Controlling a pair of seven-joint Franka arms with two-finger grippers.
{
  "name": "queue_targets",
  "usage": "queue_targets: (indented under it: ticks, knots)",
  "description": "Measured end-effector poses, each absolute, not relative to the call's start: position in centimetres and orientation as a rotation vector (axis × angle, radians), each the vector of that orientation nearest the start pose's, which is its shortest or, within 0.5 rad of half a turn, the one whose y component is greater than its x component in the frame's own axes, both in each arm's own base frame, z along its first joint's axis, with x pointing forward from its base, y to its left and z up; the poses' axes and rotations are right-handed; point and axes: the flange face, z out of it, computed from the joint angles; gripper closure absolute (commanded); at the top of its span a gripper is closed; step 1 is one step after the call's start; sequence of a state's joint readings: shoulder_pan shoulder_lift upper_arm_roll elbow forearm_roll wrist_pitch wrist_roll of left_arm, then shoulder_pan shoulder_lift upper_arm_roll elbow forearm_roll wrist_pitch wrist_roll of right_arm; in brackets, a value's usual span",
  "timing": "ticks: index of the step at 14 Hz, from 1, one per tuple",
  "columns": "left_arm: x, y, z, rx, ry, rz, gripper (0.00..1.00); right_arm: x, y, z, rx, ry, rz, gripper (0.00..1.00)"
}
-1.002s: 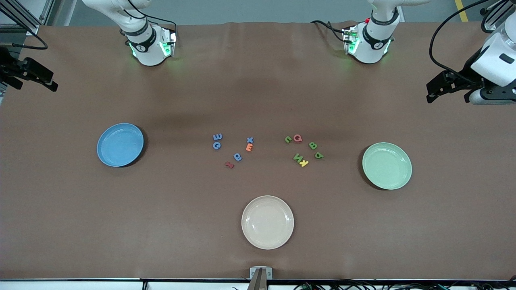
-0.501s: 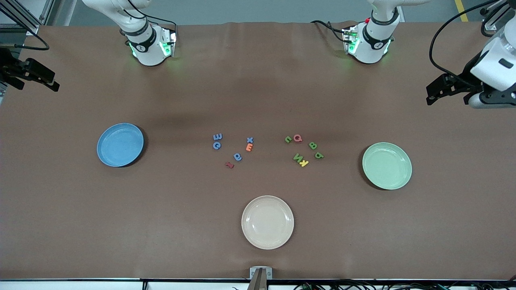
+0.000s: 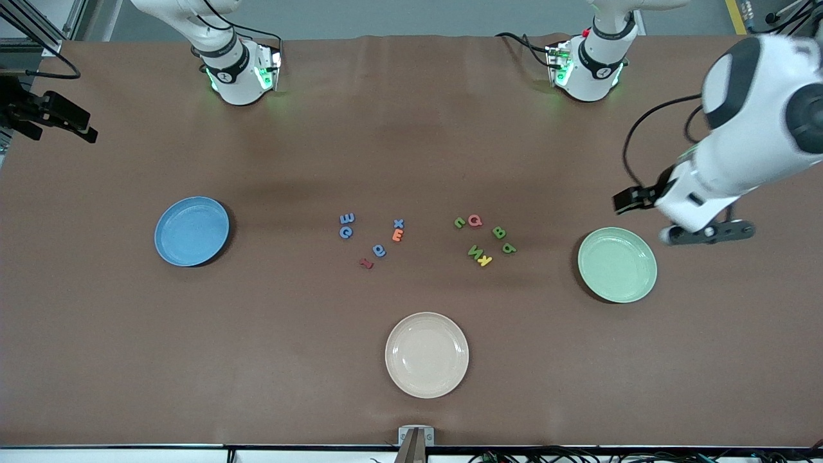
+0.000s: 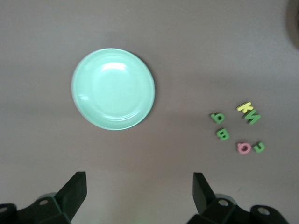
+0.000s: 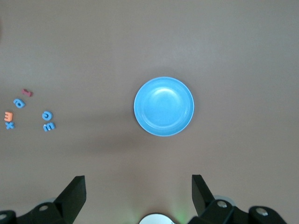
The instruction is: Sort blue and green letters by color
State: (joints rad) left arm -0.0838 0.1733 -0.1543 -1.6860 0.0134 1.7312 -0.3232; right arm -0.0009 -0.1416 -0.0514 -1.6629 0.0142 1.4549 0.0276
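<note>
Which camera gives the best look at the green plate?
The left wrist view: the green plate is large, whole and unblocked there. The front view shows it whole but smaller, beside the left gripper. The right wrist view misses it.

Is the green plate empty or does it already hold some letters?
Empty. The green plate shows only its bare inside, and the green letters lie on the table beside it.

A brown cloth-covered surface [image 3: 411, 128] filled nearly everything, lightly creased along its upper edge. Grey floor [image 3: 386, 16] showed above it, with cables [image 3: 578, 455] along the near edge.
</note>
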Motion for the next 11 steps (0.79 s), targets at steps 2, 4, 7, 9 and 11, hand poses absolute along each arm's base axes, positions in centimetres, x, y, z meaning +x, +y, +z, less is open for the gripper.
queue_targets:
  ticks: [2, 4, 7, 9, 11]
  knots:
    - [58.7, -16.7, 44.4, -3.097, -0.231, 0.212, 0.00, 49.9, -2.9, 64.1, -3.113, 0.130, 0.144, 0.00]
    - [58.9, -19.1, 40.3, -3.078, -0.352, 0.229, 0.00, 50.7, -3.3, 62.8, -3.111, 0.142, 0.185, 0.00]
    - [58.7, -21.8, 33.9, -3.068, -0.551, 0.178, 0.05, 53.6, -3.5, 59.0, -3.111, 0.140, 0.238, 0.00]
    - [58.1, -22.0, 30.5, -3.059, -0.623, 0.174, 0.08, 56.1, -3.5, 54.7, -3.108, 0.112, 0.303, 0.00]
    - [57.7, -22.6, 28.5, -3.044, -0.678, 0.183, 0.10, 58.3, -3.0, 50.5, -3.101, 0.089, 0.377, 0.00]
